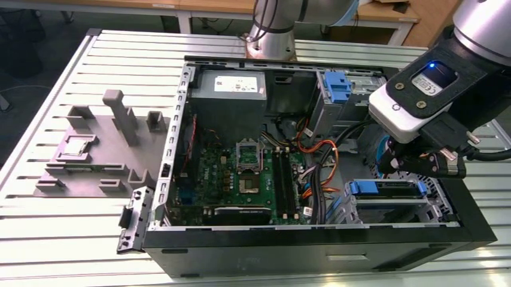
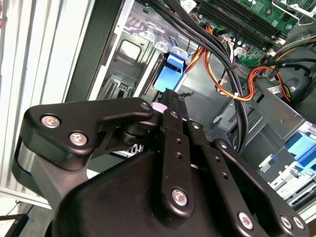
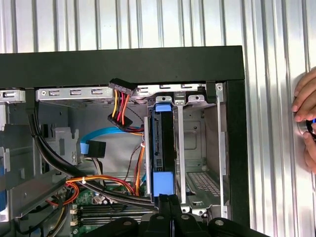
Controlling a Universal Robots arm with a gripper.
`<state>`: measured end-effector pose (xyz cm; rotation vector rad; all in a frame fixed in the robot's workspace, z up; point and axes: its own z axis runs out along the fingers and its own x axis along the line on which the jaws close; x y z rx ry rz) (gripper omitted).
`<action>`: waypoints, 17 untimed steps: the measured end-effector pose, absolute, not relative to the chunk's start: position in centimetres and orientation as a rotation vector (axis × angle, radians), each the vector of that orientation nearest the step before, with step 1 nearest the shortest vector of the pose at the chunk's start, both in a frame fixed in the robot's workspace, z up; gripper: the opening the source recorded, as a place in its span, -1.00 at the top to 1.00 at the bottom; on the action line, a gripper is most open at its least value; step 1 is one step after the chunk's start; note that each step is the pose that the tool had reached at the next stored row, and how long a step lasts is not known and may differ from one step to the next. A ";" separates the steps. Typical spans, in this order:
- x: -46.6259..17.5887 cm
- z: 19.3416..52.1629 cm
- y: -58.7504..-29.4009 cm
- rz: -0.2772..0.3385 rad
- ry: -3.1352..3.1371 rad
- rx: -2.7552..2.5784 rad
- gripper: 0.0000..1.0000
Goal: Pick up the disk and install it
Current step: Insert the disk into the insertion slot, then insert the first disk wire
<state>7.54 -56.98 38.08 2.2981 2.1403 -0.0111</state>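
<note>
Disk (image 3: 163, 143): grey slab, blue bracket tabs at both ends. Sits on edge in the metal drive bay (image 3: 197, 148) at the corner of the open computer case (image 1: 319, 254). Gripper (image 3: 167, 197): fingers (image 3: 163, 210) pressed together, holding nothing, tips just beside the disk's near blue tab; contact not determinable.

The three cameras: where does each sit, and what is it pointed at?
Exterior view: off the arm, high, looking down into the open computer case; shows the arm and tool.
Second wrist view: on the arm, looking along the tool's black fingers into the case.
First wrist view: on the arm, facing the disk in its bay; tool tips and a person's hand show.
Shared: both wrist views show the tool tips near the disk.
</note>
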 end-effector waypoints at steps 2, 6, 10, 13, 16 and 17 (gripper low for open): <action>7.5 37.8 -57.0 -0.006 2.138 2.296 0.80; 7.5 37.2 -57.0 0.001 2.136 2.293 0.80; 7.5 37.0 -57.0 0.002 2.135 2.292 0.80; 7.5 37.0 -57.0 0.005 2.134 2.291 0.80; 7.5 37.1 -57.0 0.005 2.133 2.291 0.80; 7.5 37.1 -57.0 0.005 2.134 2.291 0.80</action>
